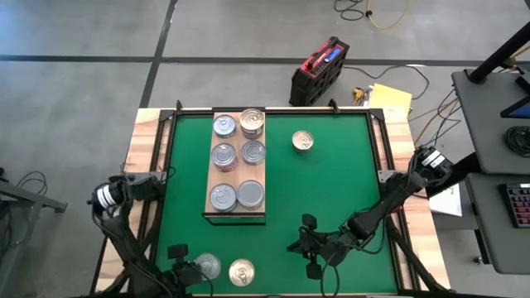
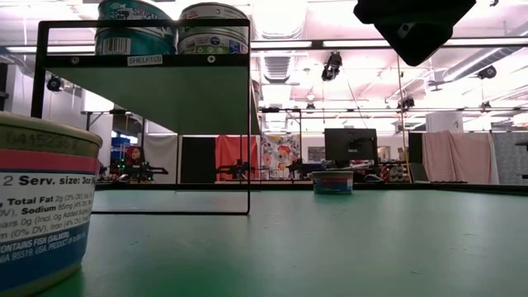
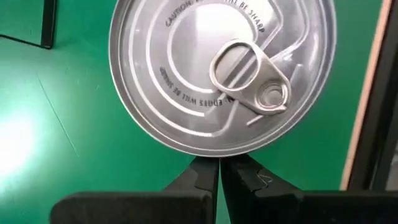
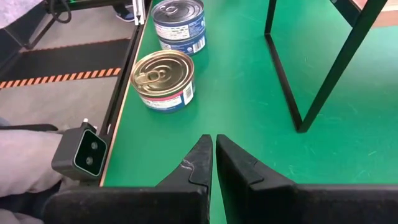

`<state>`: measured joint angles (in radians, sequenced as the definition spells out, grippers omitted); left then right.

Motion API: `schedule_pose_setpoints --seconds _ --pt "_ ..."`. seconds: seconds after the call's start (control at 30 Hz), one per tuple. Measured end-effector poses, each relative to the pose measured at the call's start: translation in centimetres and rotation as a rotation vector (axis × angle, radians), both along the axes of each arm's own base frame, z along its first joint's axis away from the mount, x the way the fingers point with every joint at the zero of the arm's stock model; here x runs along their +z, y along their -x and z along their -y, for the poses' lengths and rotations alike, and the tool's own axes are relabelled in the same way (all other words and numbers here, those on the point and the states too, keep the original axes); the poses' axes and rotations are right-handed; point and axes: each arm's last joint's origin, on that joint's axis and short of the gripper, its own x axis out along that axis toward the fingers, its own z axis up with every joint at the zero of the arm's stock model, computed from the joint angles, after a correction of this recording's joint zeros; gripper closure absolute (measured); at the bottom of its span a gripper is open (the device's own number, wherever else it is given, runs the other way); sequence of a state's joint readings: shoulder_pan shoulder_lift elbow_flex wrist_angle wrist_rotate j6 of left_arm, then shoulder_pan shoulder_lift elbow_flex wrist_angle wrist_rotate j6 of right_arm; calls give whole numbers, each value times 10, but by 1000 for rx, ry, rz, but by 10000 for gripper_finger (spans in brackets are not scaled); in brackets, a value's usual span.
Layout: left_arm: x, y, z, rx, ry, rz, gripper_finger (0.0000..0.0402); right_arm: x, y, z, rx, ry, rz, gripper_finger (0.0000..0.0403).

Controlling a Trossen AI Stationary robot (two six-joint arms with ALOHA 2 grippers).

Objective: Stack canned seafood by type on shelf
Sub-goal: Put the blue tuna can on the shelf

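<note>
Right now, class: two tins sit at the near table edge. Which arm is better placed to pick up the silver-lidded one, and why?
The left. Its shut claw hangs right over the silver-lidded tin, beside the gold-lidded tin. The right claw, also shut, sits farther off over bare green mat.

Green table mat, pale wood-grain shelf — silver-lidded tins, three gold-lidded tins, the nearest banded pink and blue.

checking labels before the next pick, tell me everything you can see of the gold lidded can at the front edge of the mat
The gold-lidded can is a short round metal tin with a ringed lid and a flat pull tab. A white, pink and blue label wraps its side. It stands upright and unopened on the green mat near the front edge, beside a blue-labelled silver can. Nothing touches it; it is off the shelf.
</note>
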<state>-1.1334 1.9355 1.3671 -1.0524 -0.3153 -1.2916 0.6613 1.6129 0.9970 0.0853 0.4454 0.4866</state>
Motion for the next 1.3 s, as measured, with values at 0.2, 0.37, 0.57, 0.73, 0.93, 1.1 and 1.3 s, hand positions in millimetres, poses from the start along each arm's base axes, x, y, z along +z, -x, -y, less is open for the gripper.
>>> schedule_pose_setpoints --seconds 0.2,0.37,0.57,0.73,0.93,1.1,1.3 --pt "-1 -8 2 16 31 47 402 0 0 0 0 2 0 390" --pt "-1 -14 0 34 41 62 402 0 0 0 7 13 1 390" --pt "11 -12 -1 65 43 -21 402 0 0 0 7 14 1 390" --pt "43 -14 -2 52 -59 28 402 0 0 0 7 14 2 390" --pt "59 -27 -5 1 -150 200 402 0 0 0 7 13 4 390" --pt "47 -29 -11 14 -167 180 402 0 0 0 7 13 4 390" --pt "35 -27 -12 20 -132 122 402 0 0 0 7 13 4 390"
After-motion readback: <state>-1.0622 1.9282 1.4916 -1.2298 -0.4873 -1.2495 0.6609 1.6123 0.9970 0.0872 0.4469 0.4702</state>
